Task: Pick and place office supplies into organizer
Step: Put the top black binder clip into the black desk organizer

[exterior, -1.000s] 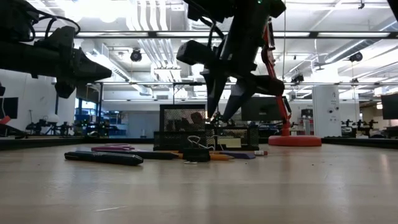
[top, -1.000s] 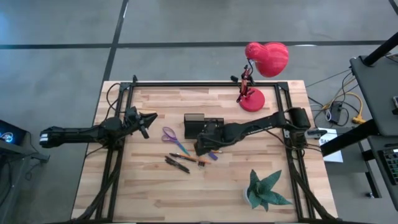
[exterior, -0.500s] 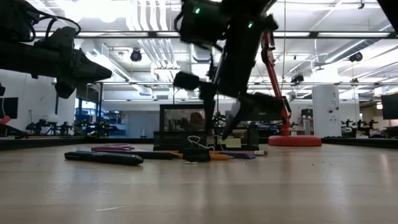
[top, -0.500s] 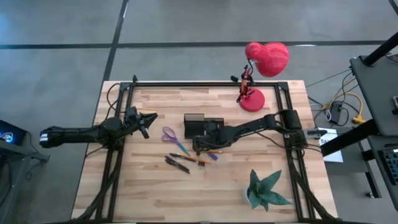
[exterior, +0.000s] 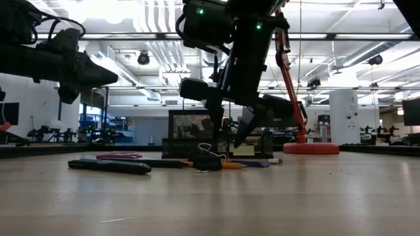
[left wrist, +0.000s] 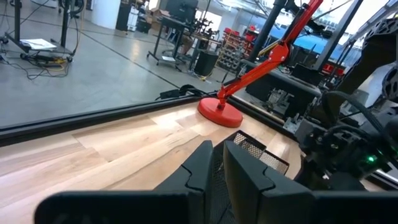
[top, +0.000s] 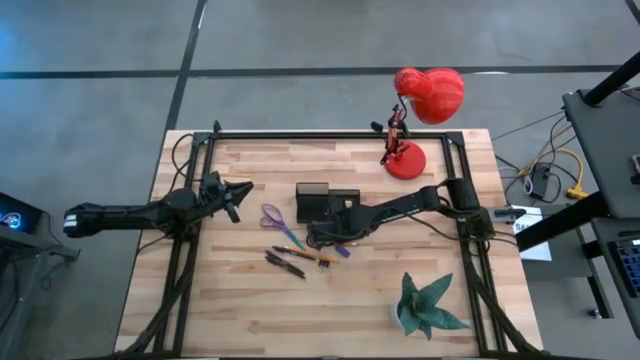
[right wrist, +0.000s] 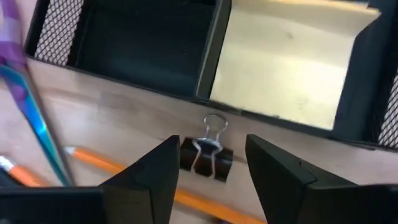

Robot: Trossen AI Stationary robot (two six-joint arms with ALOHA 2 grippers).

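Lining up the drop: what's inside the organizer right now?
In the right wrist view, the organizer holds a yellow sticky-note pad in one compartment; the next looks empty. The right gripper hangs open over a binder clip.

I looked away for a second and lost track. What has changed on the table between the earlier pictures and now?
The right end effector has come down over the binder clip beside the organizer, fingers open on either side of it, nothing held yet. The left end effector stayed where it was, shut and raised. The scissors, pens and lamp have not moved.
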